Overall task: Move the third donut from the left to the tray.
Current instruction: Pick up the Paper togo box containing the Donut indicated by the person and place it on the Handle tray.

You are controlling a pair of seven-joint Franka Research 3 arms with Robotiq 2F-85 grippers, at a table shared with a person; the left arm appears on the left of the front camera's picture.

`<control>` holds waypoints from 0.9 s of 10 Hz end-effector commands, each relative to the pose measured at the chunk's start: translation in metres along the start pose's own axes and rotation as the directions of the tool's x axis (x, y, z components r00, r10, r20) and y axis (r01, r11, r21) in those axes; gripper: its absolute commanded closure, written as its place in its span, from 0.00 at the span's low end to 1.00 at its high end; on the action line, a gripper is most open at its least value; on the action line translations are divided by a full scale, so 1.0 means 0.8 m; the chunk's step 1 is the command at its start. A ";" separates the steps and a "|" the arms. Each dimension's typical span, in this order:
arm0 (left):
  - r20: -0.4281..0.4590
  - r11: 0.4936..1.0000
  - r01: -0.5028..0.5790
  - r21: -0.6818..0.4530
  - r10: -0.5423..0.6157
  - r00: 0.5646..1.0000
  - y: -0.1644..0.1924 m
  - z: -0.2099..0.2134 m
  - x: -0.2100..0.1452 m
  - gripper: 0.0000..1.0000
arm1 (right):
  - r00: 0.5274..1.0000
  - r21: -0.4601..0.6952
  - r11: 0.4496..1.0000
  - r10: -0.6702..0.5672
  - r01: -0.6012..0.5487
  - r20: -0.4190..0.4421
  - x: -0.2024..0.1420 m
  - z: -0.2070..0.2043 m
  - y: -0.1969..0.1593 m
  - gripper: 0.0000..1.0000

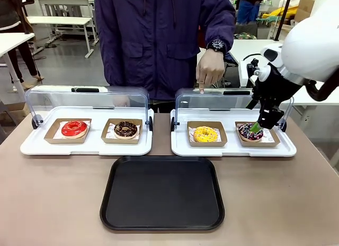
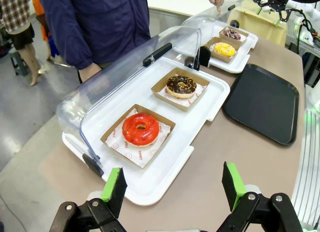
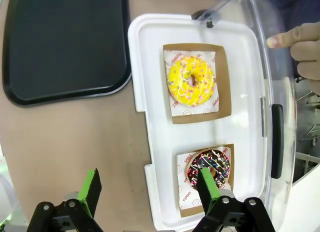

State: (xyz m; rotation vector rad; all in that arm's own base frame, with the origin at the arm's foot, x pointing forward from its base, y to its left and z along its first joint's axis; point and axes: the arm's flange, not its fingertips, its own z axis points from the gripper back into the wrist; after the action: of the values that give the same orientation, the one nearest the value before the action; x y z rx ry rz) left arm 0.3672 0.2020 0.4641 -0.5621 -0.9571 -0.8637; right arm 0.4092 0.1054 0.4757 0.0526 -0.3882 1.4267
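While right end effector point(image 3: 147, 187) gapes, yellow donut point(image 1: 205, 133) lies boxed.

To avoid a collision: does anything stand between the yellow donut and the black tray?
Nothing visible does. The clear lid is raised behind the yellow donut; only the white tray's rim and bare table lie before the black tray.

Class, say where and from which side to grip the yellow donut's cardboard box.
Probably its two opposite side walls, approached from above: the cardboard box lies flat and shallow with the clear lid open, sparing the icing on the yellow donut.
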 end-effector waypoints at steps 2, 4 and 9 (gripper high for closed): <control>0.004 1.000 0.009 -0.008 -0.009 1.000 -0.002 0.001 0.001 0.00 | 0.999 0.024 1.000 0.011 -0.010 -0.041 0.024 -0.029 -0.027 0.00; 0.004 1.000 0.009 -0.008 -0.009 1.000 -0.002 0.001 0.001 0.00 | 0.993 0.043 0.997 0.063 -0.059 -0.102 0.041 -0.061 -0.036 0.00; 0.004 1.000 0.009 -0.008 -0.009 1.000 -0.002 0.001 0.001 0.00 | 0.984 0.053 0.996 0.084 -0.077 -0.159 0.055 -0.133 -0.062 0.00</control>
State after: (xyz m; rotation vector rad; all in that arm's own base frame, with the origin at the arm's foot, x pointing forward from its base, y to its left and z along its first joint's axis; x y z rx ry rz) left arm 0.3671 0.2020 0.4641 -0.5627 -0.9570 -0.8637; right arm 0.4735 0.1626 0.3983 0.0052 -0.2307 1.5351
